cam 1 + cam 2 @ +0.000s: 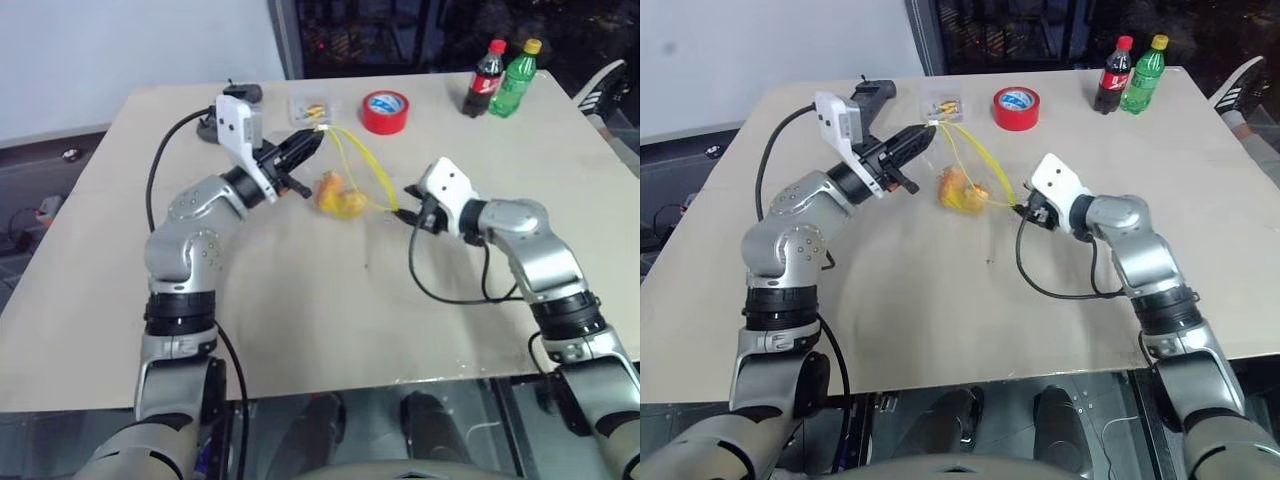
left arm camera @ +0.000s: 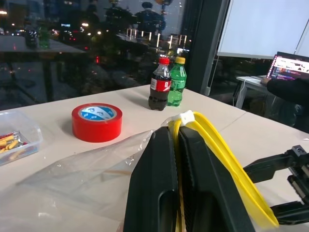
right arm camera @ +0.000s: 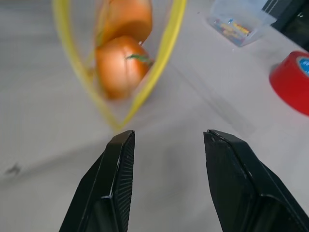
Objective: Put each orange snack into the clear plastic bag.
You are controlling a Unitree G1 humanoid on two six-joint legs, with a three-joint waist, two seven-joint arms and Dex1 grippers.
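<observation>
My left gripper [image 1: 312,138] is shut on one end of the yellow seal strip [image 2: 227,150] of the clear plastic bag [image 2: 91,169], holding that end up above the table. The strip's two sides spread into an open loop that runs down toward my right gripper [image 1: 405,203]. Both orange snacks [image 3: 120,67] [image 3: 128,17] lie inside the bag, one behind the other, past the loop. In the head views they show as an orange lump [image 1: 340,197] between the two grippers. My right gripper [image 3: 166,135] stands open just short of the loop's near end, with nothing between its fingers.
A red tape roll [image 1: 385,110] and a small clear box [image 1: 310,107] of coloured items sit at the far side of the table. A cola bottle [image 1: 487,78] and a green bottle [image 1: 515,78] stand at the far right corner. Bare tabletop [image 1: 330,310] lies nearer me.
</observation>
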